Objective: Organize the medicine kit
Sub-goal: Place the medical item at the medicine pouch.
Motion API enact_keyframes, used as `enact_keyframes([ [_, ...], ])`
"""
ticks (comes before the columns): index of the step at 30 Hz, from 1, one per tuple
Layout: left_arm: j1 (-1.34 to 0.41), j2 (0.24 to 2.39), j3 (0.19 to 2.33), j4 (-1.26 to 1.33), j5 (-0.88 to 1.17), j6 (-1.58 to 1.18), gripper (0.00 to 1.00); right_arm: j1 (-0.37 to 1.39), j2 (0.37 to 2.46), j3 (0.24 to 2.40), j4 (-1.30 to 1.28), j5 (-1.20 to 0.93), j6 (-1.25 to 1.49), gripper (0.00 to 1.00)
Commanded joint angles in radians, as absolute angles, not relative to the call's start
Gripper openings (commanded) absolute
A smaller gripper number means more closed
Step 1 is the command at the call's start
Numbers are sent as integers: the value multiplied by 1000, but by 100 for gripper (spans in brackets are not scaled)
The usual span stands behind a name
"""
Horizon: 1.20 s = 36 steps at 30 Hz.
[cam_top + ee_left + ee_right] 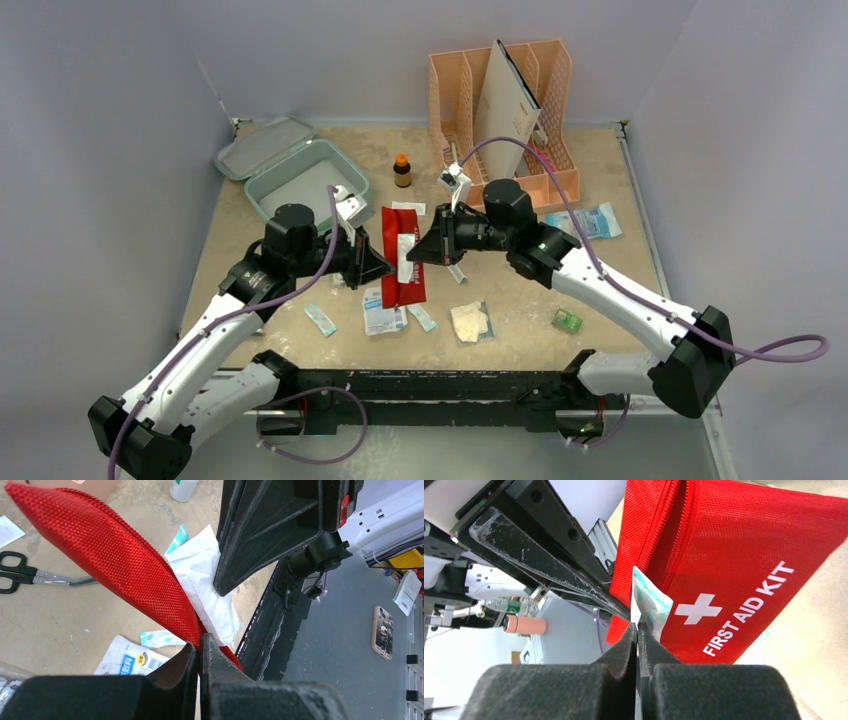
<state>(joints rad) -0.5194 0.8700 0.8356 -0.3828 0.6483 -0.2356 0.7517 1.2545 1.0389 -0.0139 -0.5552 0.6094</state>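
The mint-green medicine kit lies open at the back left, its lid flipped back. A red first-aid pouch is held up over the table's middle, between both grippers. My left gripper is shut on the pouch's edge; in the left wrist view the jaws pinch the red mesh fabric. My right gripper is shut on a white and teal packet at the pouch's open zip, next to the "FIRST AID KIT" face. The packet also shows in the left wrist view.
A peach file organizer stands at the back right with a folder in it. A brown bottle stands behind the pouch. Loose packets, a blue packet and a small green box lie about. Scissors lie beyond the pouch.
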Motion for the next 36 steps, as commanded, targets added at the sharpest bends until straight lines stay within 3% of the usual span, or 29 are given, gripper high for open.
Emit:
enact_keyframes([
  [1,-520,867,863,-358,623,-229,0,754,1260,1086,-38,-457,679,0],
  [6,-521,893,885,-379,538,-221,0,799,1285,1163,-228,-269,700,0],
  [15,-522,955,937,-384,520,-207,0,832,1332,1189,-187,-266,773,0],
  [21,-521,959,934,-371,550,-201,0,859,1379,1241,-268,-116,790,0],
  [36,-520,978,926,-364,565,-216,0,879,1391,1217,-198,124,903,0],
])
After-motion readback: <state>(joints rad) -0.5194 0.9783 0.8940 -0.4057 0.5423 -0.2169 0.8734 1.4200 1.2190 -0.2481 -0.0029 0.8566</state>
